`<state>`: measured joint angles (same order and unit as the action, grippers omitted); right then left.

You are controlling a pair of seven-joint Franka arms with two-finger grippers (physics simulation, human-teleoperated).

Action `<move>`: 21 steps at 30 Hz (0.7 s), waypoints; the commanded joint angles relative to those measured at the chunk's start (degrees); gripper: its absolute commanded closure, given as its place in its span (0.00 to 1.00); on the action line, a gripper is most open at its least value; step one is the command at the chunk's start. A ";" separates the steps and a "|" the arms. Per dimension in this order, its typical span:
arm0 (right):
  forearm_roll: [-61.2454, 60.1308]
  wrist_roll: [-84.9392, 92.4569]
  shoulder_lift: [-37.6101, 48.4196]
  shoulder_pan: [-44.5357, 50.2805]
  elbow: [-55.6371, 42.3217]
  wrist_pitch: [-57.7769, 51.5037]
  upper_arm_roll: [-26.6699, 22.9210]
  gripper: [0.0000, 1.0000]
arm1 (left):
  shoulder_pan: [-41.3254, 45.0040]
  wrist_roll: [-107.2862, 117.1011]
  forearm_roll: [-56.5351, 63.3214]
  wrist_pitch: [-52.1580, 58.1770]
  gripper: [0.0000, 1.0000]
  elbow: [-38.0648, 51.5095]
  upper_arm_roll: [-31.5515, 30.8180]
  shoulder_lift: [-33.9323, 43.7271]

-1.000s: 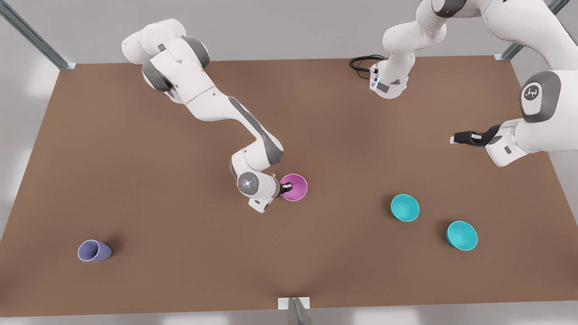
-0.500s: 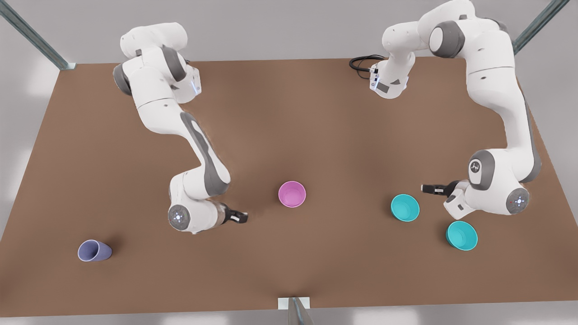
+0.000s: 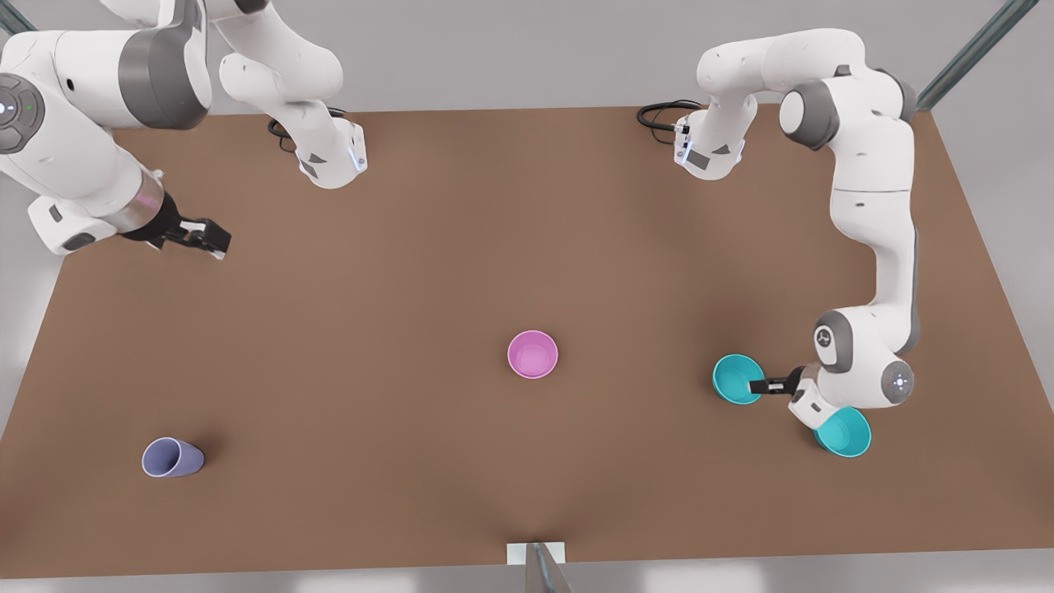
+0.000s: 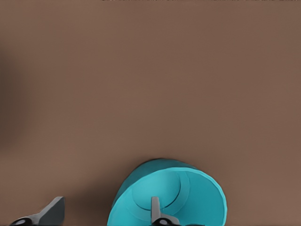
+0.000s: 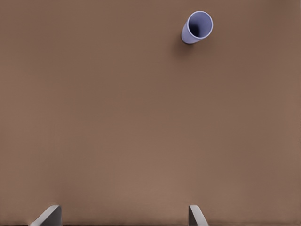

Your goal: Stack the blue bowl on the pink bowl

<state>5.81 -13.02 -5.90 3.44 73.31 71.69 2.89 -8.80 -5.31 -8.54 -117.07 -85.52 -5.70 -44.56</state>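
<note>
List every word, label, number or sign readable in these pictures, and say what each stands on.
No readable text anywhere.
A small round emblem sits on the wrist joint of the arm beside the blue bowl; it holds no letters that can be made out.
The pink bowl, the second teal bowl and the lavender cup are plain.

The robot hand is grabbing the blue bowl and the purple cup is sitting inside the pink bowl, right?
Not quite. The purple cup lies on the table by itself, far from the pink bowl, as the front view shows. The left gripper is at the blue bowl, one finger inside its rim.
</note>
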 commanded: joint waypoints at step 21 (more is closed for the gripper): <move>0.25 17.85 -0.17 -0.18 0.78 -1.47 0.10 0.00 | 24.18 23.76 -6.93 -6.41 0.79 0.97 2.28 11.07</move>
<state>6.04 -0.79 -6.11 3.25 74.13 70.29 2.99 14.41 2.29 -13.28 -120.34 -84.95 -2.79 -33.67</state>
